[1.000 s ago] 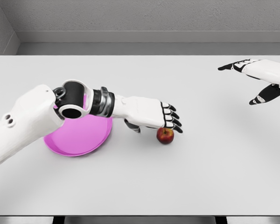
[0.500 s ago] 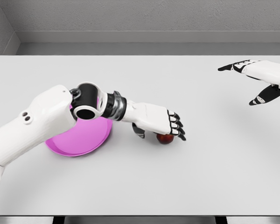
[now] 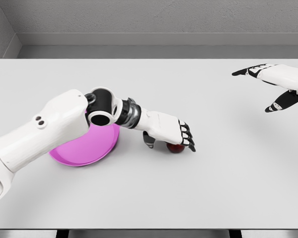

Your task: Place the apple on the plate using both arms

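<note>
A red apple [image 3: 176, 148] lies on the white table, just right of the pink plate [image 3: 82, 151]. Only its lower edge shows under my left hand [image 3: 170, 143]. That hand covers it from above, fingers reaching over its right side and thumb on its left, but it is not yet shut on the apple. My left forearm and elbow cross over the plate's upper part and hide it. My right hand [image 3: 258, 89] hovers at the far right edge, well away from the apple, fingers spread and holding nothing.
The white table [image 3: 154, 198] fills the view, with its front edge at the bottom of the picture. A grey wall runs behind its far edge.
My left hand has dropped onto the apple and its fingers reach over it, hiding most of the fruit. The left elbow has swung right over the plate. The right hand has not moved.
</note>
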Controlling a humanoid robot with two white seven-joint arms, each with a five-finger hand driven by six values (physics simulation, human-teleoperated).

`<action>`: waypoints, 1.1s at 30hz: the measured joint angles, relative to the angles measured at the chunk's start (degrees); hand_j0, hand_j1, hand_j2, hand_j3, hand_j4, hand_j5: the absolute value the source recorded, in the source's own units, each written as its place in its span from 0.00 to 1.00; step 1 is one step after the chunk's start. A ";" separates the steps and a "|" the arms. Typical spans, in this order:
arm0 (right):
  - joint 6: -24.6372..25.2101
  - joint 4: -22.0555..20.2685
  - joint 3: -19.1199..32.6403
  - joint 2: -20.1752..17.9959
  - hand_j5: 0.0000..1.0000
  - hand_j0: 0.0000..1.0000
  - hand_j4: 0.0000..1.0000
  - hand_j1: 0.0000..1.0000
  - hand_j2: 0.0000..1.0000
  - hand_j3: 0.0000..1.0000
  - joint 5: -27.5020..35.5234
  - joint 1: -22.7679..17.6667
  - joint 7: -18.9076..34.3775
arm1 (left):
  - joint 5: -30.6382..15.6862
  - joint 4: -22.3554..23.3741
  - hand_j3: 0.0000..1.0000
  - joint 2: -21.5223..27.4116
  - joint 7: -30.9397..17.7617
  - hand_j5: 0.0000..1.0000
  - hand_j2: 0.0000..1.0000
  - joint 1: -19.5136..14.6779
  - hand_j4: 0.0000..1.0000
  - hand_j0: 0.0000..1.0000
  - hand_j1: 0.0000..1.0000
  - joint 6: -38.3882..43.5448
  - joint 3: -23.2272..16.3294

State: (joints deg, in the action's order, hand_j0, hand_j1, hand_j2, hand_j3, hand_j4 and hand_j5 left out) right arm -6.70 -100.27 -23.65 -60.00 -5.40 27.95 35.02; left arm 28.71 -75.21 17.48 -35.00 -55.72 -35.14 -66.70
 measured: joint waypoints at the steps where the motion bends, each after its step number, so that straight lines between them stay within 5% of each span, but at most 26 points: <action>1: 0.01 0.00 0.00 0.01 1.00 1.00 1.00 1.00 1.00 1.00 0.00 0.00 0.00 | 0.01 0.17 0.93 -0.10 -0.01 0.93 0.93 0.00 0.93 0.93 0.93 0.00 -0.07; 3: 0.02 -0.02 0.00 0.03 1.00 1.00 1.00 1.00 1.00 1.00 0.00 -0.09 0.00 | 0.03 0.37 0.76 -0.22 -0.02 0.76 0.76 0.00 0.76 0.76 0.76 0.00 -0.15; 20: 0.00 -0.02 0.00 0.30 1.00 1.00 1.00 1.00 1.00 1.00 0.00 -0.09 0.00 | 1.44 0.45 0.38 -0.40 0.10 0.38 0.38 -0.26 0.38 0.38 0.38 0.20 -0.66; 27: 0.01 0.00 0.00 0.31 1.00 1.00 1.00 1.00 1.00 1.00 0.00 -0.09 0.00 | 1.25 0.17 0.11 0.53 0.15 0.11 0.11 -0.26 0.11 0.11 0.11 -0.01 0.05; 33: 0.01 0.00 0.00 0.31 1.00 1.00 1.00 1.00 1.00 1.00 0.00 -0.09 0.00 | -2.19 -0.55 0.10 4.74 0.16 0.10 0.10 0.44 0.10 0.10 0.10 -0.05 3.70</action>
State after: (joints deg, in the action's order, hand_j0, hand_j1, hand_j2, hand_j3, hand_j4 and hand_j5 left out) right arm -6.69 -100.27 -23.65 -59.69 -5.40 27.86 35.02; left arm 26.52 -75.76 22.22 -34.83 -55.28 -35.19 -63.00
